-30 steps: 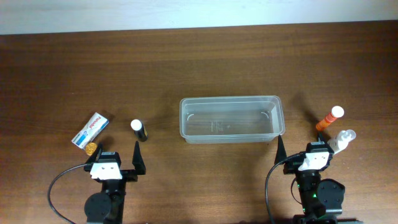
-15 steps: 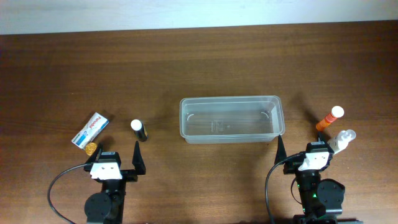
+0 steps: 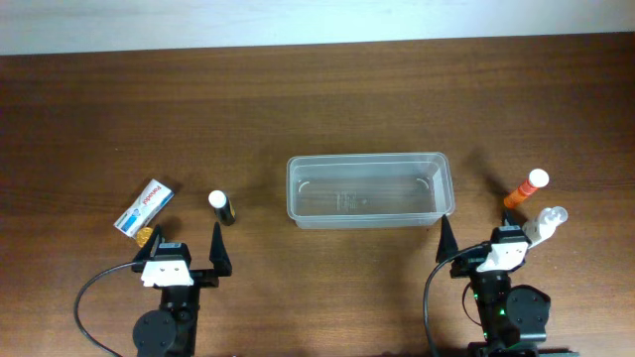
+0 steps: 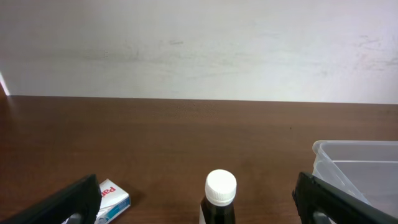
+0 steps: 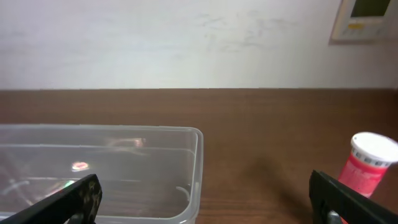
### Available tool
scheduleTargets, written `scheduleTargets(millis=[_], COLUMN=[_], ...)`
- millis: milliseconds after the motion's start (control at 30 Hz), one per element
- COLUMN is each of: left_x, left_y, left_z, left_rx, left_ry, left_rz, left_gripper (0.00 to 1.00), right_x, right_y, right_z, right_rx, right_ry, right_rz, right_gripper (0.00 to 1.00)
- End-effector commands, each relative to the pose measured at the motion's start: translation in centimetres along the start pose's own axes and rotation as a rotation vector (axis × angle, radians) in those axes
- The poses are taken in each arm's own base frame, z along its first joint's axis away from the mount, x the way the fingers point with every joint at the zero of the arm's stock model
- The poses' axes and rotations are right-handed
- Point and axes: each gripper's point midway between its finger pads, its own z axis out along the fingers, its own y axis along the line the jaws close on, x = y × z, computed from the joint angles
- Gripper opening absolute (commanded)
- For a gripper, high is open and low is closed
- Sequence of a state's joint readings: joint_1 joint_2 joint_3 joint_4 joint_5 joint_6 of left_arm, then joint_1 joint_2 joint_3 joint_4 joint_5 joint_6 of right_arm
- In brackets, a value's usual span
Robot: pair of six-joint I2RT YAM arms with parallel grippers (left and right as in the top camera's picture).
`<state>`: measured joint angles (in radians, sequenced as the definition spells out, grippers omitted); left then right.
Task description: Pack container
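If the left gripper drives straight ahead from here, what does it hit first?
Most likely the white-capped bottle: it stands just ahead, between the open fingers of the left gripper, slightly right of centre. The box and container lie off to the sides.

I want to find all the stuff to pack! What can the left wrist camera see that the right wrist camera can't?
Only the left wrist view shows the small dark bottle with a white cap and the white-and-blue box lying left of it. Only the right wrist view shows the orange-red bottle with a white cap and a white panel on the wall. Both show the clear plastic rectangular container, the brown wooden table and the pale wall.
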<state>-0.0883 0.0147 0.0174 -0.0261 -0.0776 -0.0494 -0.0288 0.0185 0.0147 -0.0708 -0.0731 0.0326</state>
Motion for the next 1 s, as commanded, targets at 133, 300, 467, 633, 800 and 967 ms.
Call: scheduleTargets(millis=[133, 300, 467, 633, 800, 967], left_x=[-2.8, -4.6, -6.1, -5.9, -5.6, -5.7], left_y=[-0.2, -0.1, -0.2, -0.3, -0.4, -2.0], left_z=[-0.8, -1.2, -0.5, 1.1, 2.7, 4.0], left_rx=[0.009, -0.001, -0.011, -0.024, -0.032, 0.037], left_ry=[-0.009, 0.074, 0.211, 0.431, 0.650, 0.855], left_rz=[-0.003, 0.002, 0.013, 0.029, 0.044, 0.022], left_gripper=[0.99, 1.00, 0.99, 0.99, 0.99, 0.99], right_x=[-3.2, -5.9, -9.3, -11.0, -11.5, -10.4], right_y=[-0.1, -1.3, -2.1, -3.6, -6.2, -9.6], right_z=[-0.8, -1.4, -0.5, 1.7, 3.8, 5.2], right_rx=[0.015, 0.101, 0.151, 0.211, 0.270, 0.338], right_ry=[-0.031, 0.027, 0.149, 0.359, 0.611, 0.831], right_rz=[0.080, 0.081, 0.082, 0.097, 0.166, 0.269], right_gripper=[0.98, 0.98, 0.98, 0.98, 0.98, 0.98])
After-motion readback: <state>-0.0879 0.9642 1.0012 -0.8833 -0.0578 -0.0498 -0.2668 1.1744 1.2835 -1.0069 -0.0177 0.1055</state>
